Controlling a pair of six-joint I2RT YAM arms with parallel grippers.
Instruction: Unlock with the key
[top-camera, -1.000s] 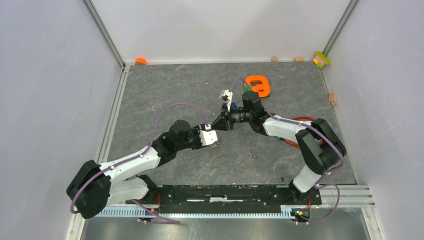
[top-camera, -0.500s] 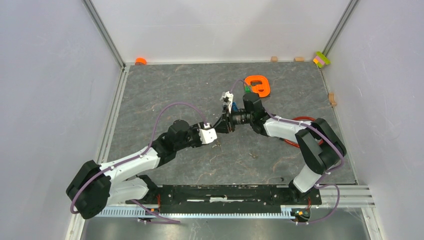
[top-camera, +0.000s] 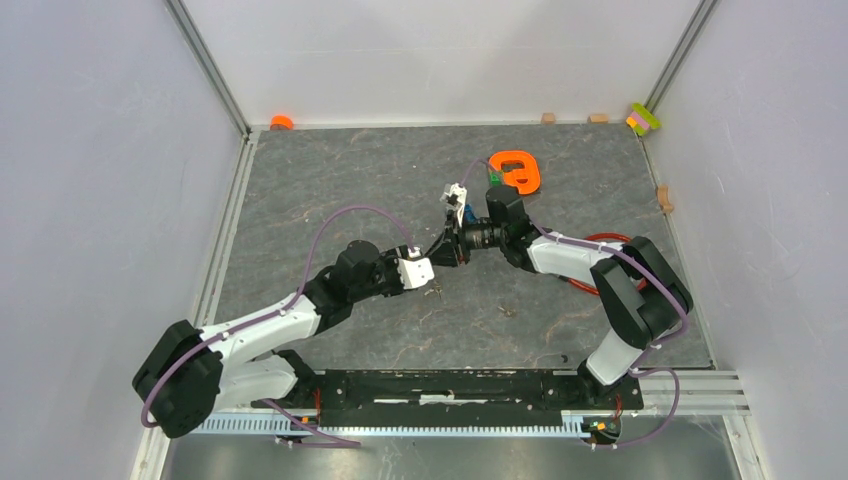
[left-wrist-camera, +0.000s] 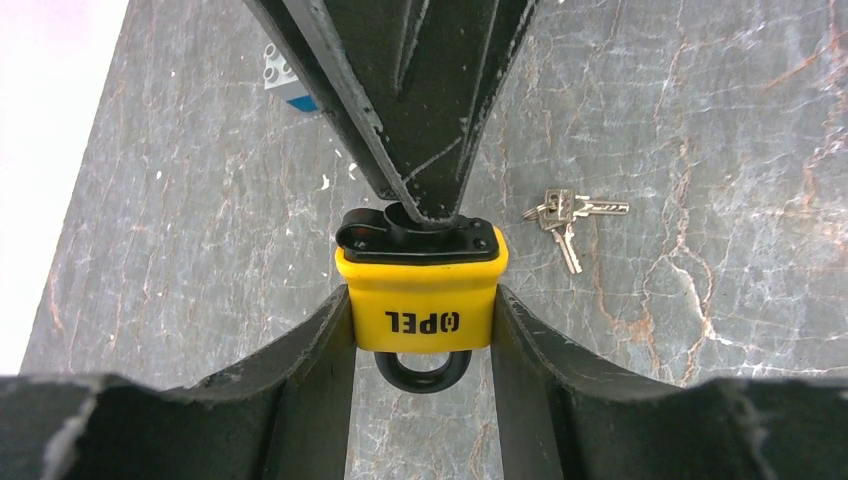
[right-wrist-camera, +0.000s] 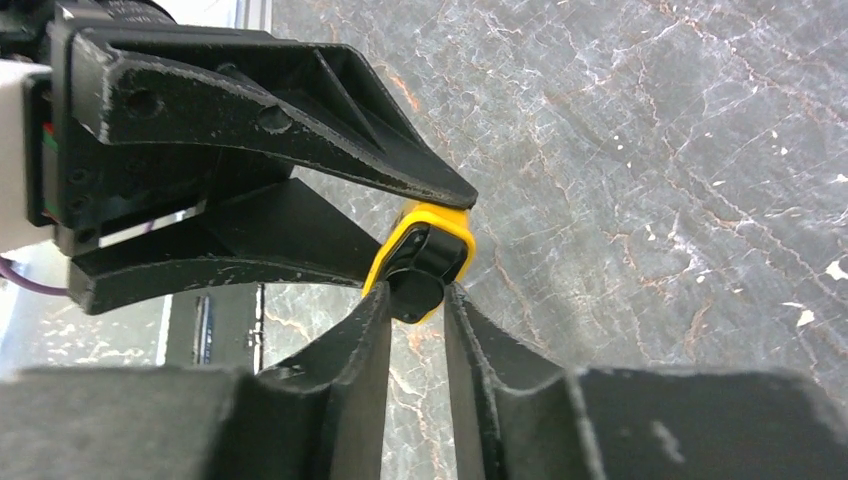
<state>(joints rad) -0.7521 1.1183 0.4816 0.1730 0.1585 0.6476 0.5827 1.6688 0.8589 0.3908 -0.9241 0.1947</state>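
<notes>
A small yellow padlock (left-wrist-camera: 422, 300) hangs above the table, its sides squeezed between the fingers of my left gripper (left-wrist-camera: 422, 312), shackle towards the camera. The far face of the padlock carries a black cover (left-wrist-camera: 418, 238). My right gripper (right-wrist-camera: 418, 296) comes from the opposite side, and its fingertips pinch the raised flap of that black cover (right-wrist-camera: 422, 272). The key (left-wrist-camera: 566, 214), a tiny silver bunch, lies loose on the grey table to the right of the padlock, in neither gripper. In the top view both grippers (top-camera: 432, 270) (top-camera: 447, 252) meet at mid-table.
An orange flat piece (top-camera: 516, 171) lies behind the right arm, a red cable (top-camera: 592, 262) under it. A white-and-blue brick (top-camera: 457, 197) sits just behind the grippers. Small blocks (top-camera: 644, 119) and an orange cap (top-camera: 281, 122) line the back wall.
The left gripper has kept the padlock where it was, at the right gripper's tips. The right fingers have shifted their spacing on the black cover. The key has not moved.
</notes>
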